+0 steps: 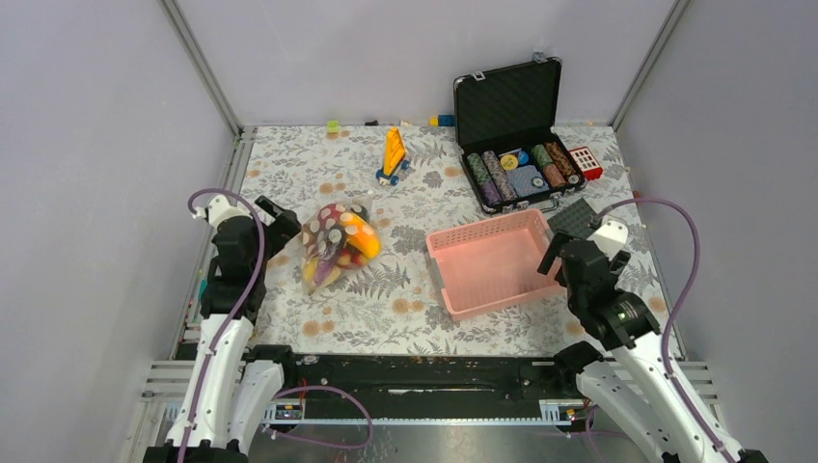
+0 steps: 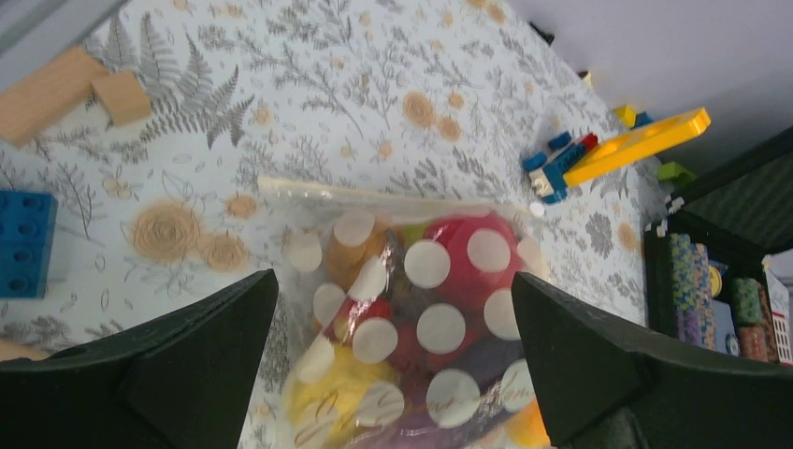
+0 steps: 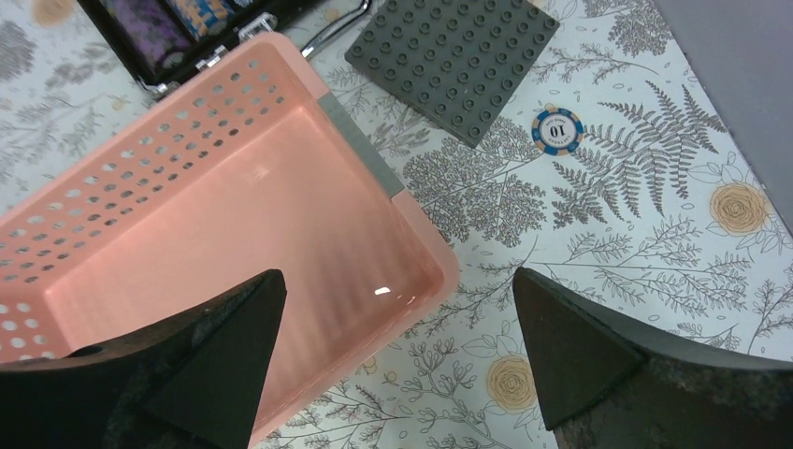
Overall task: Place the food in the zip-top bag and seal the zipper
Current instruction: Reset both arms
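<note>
Left wrist: crinkly, dotted, clear zip-top bag bulges with rounded food.

The zip-top bag is seen left of centre on the floral table, packed with the food in yellow, red and purple. The left gripper is held just beside its left edge. The pink basket is set right of centre, with the right gripper at its right rim. An open chip case is placed at the upper right.
</note>
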